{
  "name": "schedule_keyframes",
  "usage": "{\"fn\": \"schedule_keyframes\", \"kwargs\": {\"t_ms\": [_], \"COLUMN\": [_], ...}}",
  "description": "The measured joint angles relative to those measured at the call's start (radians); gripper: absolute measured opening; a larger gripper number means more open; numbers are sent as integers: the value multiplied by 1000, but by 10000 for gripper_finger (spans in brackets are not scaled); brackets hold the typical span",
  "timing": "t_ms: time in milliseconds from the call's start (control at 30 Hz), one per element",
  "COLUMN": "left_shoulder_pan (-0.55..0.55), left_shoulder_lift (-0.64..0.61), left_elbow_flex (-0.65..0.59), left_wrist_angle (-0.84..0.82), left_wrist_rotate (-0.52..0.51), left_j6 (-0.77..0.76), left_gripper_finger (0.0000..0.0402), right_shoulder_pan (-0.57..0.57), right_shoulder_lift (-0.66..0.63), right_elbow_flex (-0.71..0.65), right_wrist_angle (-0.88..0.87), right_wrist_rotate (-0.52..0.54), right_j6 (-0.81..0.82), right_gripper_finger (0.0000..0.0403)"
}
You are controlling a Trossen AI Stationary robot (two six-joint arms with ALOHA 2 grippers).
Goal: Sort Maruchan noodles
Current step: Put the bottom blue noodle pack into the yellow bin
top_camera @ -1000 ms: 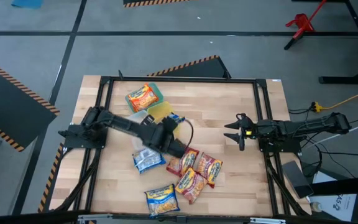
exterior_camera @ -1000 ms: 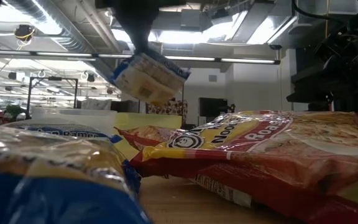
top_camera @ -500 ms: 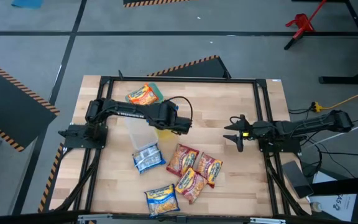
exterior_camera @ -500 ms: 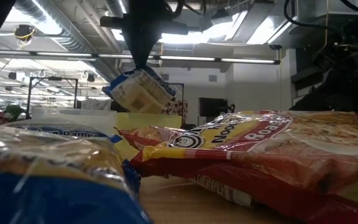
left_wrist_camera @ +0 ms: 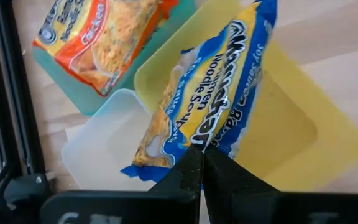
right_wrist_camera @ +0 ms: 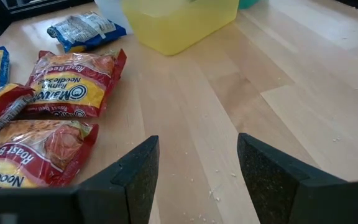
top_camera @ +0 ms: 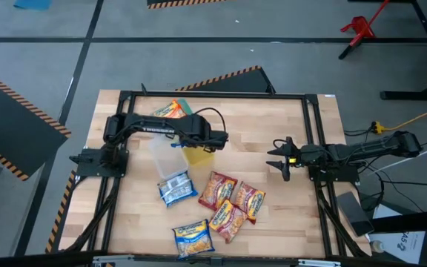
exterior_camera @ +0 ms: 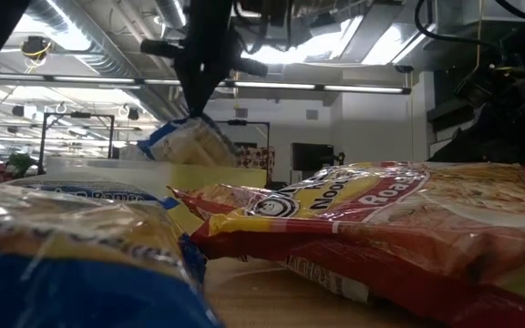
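My left gripper (top_camera: pixel 215 141) hangs over the yellow container (top_camera: pixel 199 156), shut on a blue-and-white noodle packet (left_wrist_camera: pixel 210 93), which also shows in the low view as the packet (exterior_camera: pixel 190 142). An orange packet (top_camera: pixel 170 110) lies in the green container. Next to the yellow one stands a clear container (top_camera: pixel 161 152). Flat on the table lie another blue packet (top_camera: pixel 176 188), three red-brown packets (top_camera: pixel 217 190) and a blue-and-yellow one (top_camera: pixel 193 237). My right gripper (right_wrist_camera: pixel 194 168) waits open near the table's right edge. My left gripper pinches the blue-and-white packet by its short end (left_wrist_camera: pixel 194 134) between the two shut fingers, coming from above and pointing down. The packet hangs tilted below the fingers, lifted clear of the table, with its lower end (exterior_camera: pixel 185 157) sunk behind the yellow container's rim.
The yellow container (left_wrist_camera: pixel 291 124), the clear one (left_wrist_camera: pixel 104 146) and the green one (left_wrist_camera: pixel 114 81) stand close together left of the table's middle. Bare wood (top_camera: pixel 265 133) lies between the containers and the right arm. A black frame rail (top_camera: pixel 310 141) runs along the table's sides.
My left gripper has carried the blue-and-white packet from above the red-brown packets toward the table's far edge, to a spot over the yellow container. In the low view the packet has come down, and its lower end now dips behind the container's rim.
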Motion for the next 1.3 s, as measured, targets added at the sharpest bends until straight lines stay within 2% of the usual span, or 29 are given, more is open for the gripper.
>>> {"fn": "schedule_keyframes", "kwargs": {"t_ms": [200,467,733,967,1167,1300], "left_shoulder_pan": [21,20,8,-13,-42,-71], "left_shoulder_lift": [0,0,0,0,0,1], "left_elbow_flex": [-56,-58,-58,-58,-58,-46], "left_wrist_angle": [0,31,146,243,296,299], "left_wrist_rotate": [15,9,-32,-8,88,87], "left_j6": [-63,-56,43,108,98,69], "left_gripper_finger": [0,4,56,106,113,114], "right_shoulder_pan": [0,0,0,0,0,0], "right_shoulder_lift": [0,0,0,0,0,0], "right_elbow_flex": [0,0,0,0,0,0], "right_wrist_angle": [0,1,1,1,1,1], "right_wrist_rotate": [0,9,9,10,10,11], "right_j6": [0,0,0,0,0,0], "right_gripper_finger": [207,207,207,207,207,207]}}
